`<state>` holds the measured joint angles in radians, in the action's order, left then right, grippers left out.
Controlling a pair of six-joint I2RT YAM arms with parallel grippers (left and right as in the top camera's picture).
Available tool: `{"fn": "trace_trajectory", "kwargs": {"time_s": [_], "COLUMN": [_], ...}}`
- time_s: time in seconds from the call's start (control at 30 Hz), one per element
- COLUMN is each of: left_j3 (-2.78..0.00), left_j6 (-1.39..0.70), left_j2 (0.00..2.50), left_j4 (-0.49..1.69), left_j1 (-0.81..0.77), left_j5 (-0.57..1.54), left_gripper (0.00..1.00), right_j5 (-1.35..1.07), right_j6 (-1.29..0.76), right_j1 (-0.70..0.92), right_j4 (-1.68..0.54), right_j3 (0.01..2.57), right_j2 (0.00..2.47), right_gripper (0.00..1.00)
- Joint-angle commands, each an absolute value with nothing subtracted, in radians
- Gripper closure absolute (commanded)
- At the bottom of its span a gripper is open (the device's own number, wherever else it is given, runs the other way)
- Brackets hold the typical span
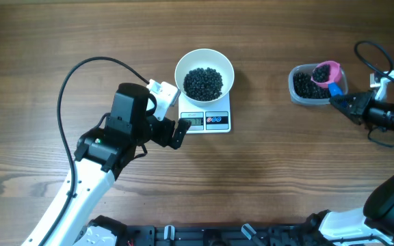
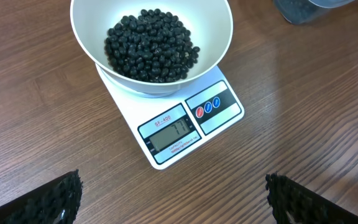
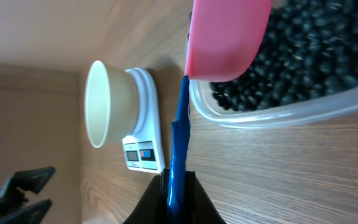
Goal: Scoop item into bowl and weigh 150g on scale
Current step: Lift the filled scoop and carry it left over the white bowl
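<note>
The white bowl (image 1: 204, 63) stands on the white scale (image 1: 211, 120) at the middle of the table, with a heap of black beans (image 1: 203, 83) in it. In the left wrist view the bowl (image 2: 216, 37), its beans (image 2: 151, 43) and the scale (image 2: 185, 134) with a lit display lie just ahead. My left gripper (image 1: 172, 113) (image 2: 173, 202) is open wide beside the scale's left front, holding nothing. My right gripper (image 1: 340, 101) (image 3: 178, 186) is shut on the blue handle (image 3: 180, 124) of a pink scoop (image 1: 327, 71) (image 3: 225, 37), which is over the clear tub (image 1: 299, 92) (image 3: 278, 109) of beans (image 3: 309, 56).
A black cable (image 1: 81, 72) loops over the table behind the left arm. Another cable (image 1: 375, 55) curls at the far right beside the right arm. The right wrist view shows the bowl (image 3: 104, 102) on the scale (image 3: 145, 134) in the distance.
</note>
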<state>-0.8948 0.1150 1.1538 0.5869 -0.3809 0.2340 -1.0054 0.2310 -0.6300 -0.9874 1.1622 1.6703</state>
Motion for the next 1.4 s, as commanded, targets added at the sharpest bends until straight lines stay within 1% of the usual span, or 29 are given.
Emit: {"fn": "trace_trajectory", "kwargs": {"time_s": [0.0,0.33,0.53,0.67,0.77,0.93,1.1,1.27,1.37], "left_j3": [-0.890,-0.890,-0.890,-0.890,-0.890,-0.890,-0.890,-0.890,-0.890], "left_j6": [0.126,0.126,0.126,0.126,0.126,0.126,0.126,0.126,0.126], "left_j2": [1.161,1.161,1.161,1.161,1.161,1.161,1.161,1.161,1.161], "left_j4": [0.587,0.587,0.587,0.587,0.587,0.587,0.587,0.588,0.588], "left_j1": [-0.384,-0.384,-0.384,-0.384,-0.384,-0.384,-0.384,-0.384,-0.384], "left_j5": [0.243,0.242,0.243,0.243,0.243,0.243,0.243,0.243,0.243], "left_gripper": [0.00,0.00,0.00,0.00,0.00,0.00,0.00,0.00,0.00], "right_j5": [-1.163,-1.454,-1.530,-1.529,-1.529,-1.503,-1.381,-1.375,-1.311], "right_j6": [0.236,0.235,0.232,0.223,0.171,-0.046,-0.213,-0.217,-0.219], "right_j1": [-0.633,-0.632,-0.599,-0.524,-0.464,-0.347,-0.252,-0.158,-0.106], "right_j4": [-0.985,-0.981,-0.981,-0.979,-0.939,-0.756,-0.615,-0.526,-0.502], "right_j3": [1.169,1.169,1.169,1.169,1.169,1.169,1.169,1.169,1.169], "right_j2": [1.683,1.683,1.683,1.683,1.683,1.683,1.683,1.683,1.683], "right_gripper": [0.96,0.96,0.96,0.96,0.96,0.96,0.96,0.96,0.96]}}
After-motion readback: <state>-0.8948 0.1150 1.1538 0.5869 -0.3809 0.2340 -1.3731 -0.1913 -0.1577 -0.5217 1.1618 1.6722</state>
